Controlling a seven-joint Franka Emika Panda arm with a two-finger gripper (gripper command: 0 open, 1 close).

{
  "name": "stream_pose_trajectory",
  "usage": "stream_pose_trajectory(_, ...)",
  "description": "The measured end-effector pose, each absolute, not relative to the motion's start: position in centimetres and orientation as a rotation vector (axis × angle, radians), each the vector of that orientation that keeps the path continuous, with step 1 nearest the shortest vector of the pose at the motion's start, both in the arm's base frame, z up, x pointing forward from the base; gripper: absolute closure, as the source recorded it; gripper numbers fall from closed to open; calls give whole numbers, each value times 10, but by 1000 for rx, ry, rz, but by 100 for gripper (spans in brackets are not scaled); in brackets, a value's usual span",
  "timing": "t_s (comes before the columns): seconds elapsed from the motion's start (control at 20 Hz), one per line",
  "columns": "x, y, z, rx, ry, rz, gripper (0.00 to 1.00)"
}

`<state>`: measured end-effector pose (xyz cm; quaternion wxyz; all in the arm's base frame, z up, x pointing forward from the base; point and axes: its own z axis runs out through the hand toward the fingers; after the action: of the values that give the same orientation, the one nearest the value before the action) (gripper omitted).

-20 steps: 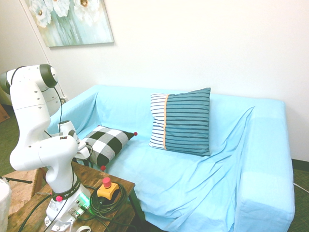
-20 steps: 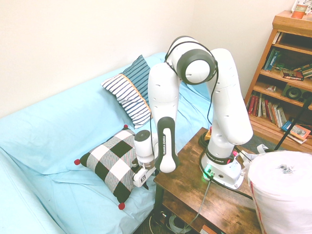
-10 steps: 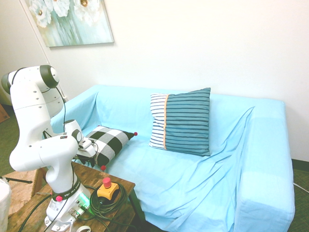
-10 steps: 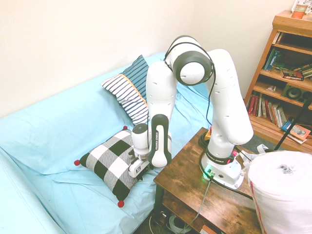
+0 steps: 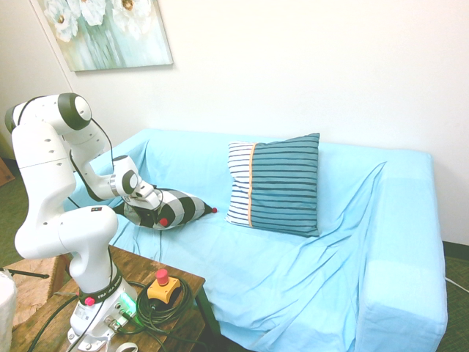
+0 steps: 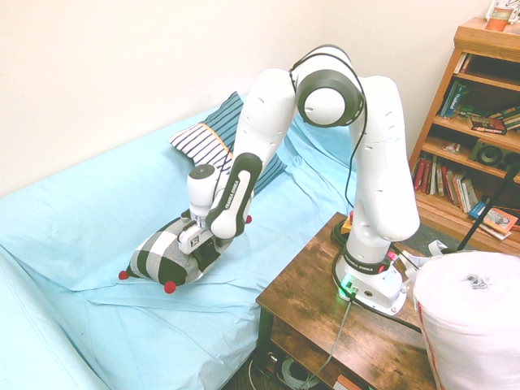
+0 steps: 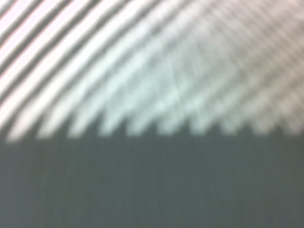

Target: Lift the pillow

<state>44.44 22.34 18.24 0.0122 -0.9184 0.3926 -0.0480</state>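
Observation:
The pillow (image 5: 185, 207) (image 6: 157, 253) is a small black-and-white check cushion with red pom-poms. It sits bunched up on the left part of the blue sofa seat (image 5: 293, 271), with its near side raised off the cover. My gripper (image 5: 152, 207) (image 6: 193, 246) is sunk into the pillow's raised near edge and shut on the fabric, so the fingertips are hidden in the folds. The wrist view holds only blurred check cloth (image 7: 142, 71), very close.
A larger teal-and-white striped pillow (image 5: 275, 183) (image 6: 218, 153) leans against the sofa back. A wooden side table (image 6: 321, 313) stands in front of the sofa. A bookshelf (image 6: 479, 122) is at the right, and a big white roll (image 6: 471, 325) sits in the near corner.
The gripper has moved up and toward the sofa back with the pillow's edge. The pillow, flat a second ago, is now folded and partly raised, and has shifted farther onto the seat.

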Motion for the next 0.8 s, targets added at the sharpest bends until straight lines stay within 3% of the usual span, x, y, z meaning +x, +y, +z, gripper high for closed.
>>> stream_pose_trajectory(0.3,554,223,262,-2788,1224,-273,0)
stream_pose_trajectory(0.8,705,210,312,-2719,1214,-421,0)
